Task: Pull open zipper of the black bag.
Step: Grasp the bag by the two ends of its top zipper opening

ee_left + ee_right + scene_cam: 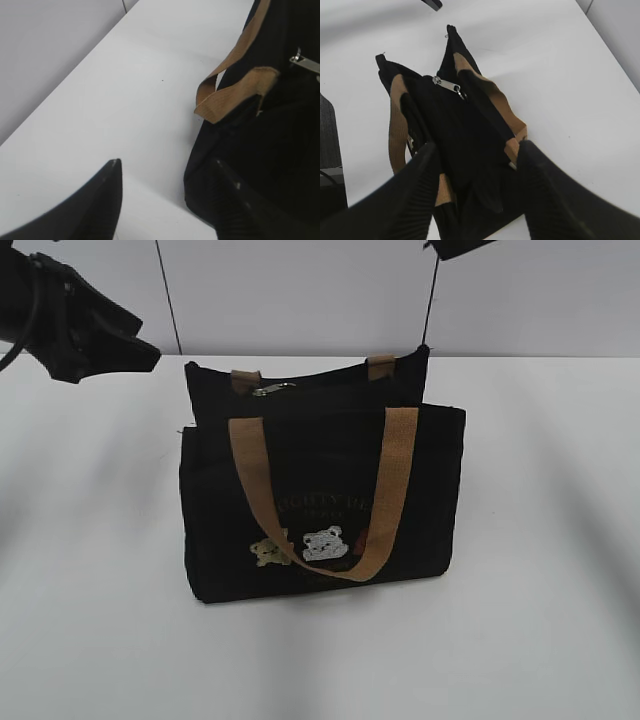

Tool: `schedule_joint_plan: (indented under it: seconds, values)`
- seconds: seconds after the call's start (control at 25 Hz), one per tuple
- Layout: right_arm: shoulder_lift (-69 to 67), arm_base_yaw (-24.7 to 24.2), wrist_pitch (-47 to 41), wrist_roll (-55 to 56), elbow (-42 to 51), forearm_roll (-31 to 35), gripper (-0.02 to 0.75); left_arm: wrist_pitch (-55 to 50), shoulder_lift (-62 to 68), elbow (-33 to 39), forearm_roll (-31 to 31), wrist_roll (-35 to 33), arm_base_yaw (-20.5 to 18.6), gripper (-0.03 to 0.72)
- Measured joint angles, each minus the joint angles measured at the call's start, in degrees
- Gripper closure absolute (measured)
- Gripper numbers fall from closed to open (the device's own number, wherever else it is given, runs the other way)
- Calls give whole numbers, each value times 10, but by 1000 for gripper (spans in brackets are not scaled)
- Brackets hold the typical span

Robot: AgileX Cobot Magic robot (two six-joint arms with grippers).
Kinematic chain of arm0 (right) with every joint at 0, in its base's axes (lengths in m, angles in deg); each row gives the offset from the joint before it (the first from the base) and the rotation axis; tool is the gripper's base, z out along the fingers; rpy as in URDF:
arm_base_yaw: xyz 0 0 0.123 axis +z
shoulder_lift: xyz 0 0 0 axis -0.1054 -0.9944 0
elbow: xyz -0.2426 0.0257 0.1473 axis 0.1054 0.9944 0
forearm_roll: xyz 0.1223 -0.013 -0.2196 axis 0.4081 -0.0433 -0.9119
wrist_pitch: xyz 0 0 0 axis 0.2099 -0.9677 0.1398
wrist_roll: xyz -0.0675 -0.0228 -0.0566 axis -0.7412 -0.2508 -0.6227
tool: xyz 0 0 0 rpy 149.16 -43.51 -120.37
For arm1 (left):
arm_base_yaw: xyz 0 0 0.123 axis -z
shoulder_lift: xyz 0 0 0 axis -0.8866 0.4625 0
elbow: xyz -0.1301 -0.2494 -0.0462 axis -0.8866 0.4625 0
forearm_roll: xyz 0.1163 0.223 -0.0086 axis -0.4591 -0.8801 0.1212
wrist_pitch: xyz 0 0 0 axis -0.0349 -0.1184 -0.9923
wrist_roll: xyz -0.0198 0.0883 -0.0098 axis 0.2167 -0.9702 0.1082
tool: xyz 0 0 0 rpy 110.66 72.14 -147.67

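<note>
The black bag [320, 495] stands upright mid-table, its bear patches facing the exterior camera. Its zipper [273, 389] runs along the top, with the silvery pull tab near the bag's left end [447, 85], [305, 61]. My left gripper [110, 345] hovers up and to the left of the bag, open and empty; in the left wrist view its jaws [167, 167] frame bare table beside the bag's corner [250, 150]. My right gripper [477, 150] hangs open above the bag's right end, looking down its top. Only its edge [465, 248] shows in the exterior view.
The white table [100, 620] spreads around the bag on all sides. A grey wall [300, 290] rises just behind the bag. One tan handle [390, 490] droops down the bag's front. A dark object [327, 165] stands off the table's edge in the right wrist view.
</note>
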Motion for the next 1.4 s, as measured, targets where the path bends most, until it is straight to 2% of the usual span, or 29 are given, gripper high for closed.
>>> schedule_joint_plan:
  seconds: [0.24,0.56,0.88,1.2,1.4]
  values:
    - [-34,42,-1,-29,-34,2,359,-19,41,-32,1,-12,0,272]
    - [-71,81,13,-56,-37,3,360,-128,106,-91,-3,-16,0,272]
    - [-83,86,20,-58,-37,18,360,-158,107,-96,-34,-17,-2,272]
    - [-83,86,25,-57,-37,21,360,-190,70,-105,-43,-17,-25,272]
    - [-83,86,29,-57,-37,21,360,-186,76,-105,-45,-23,-10,272]
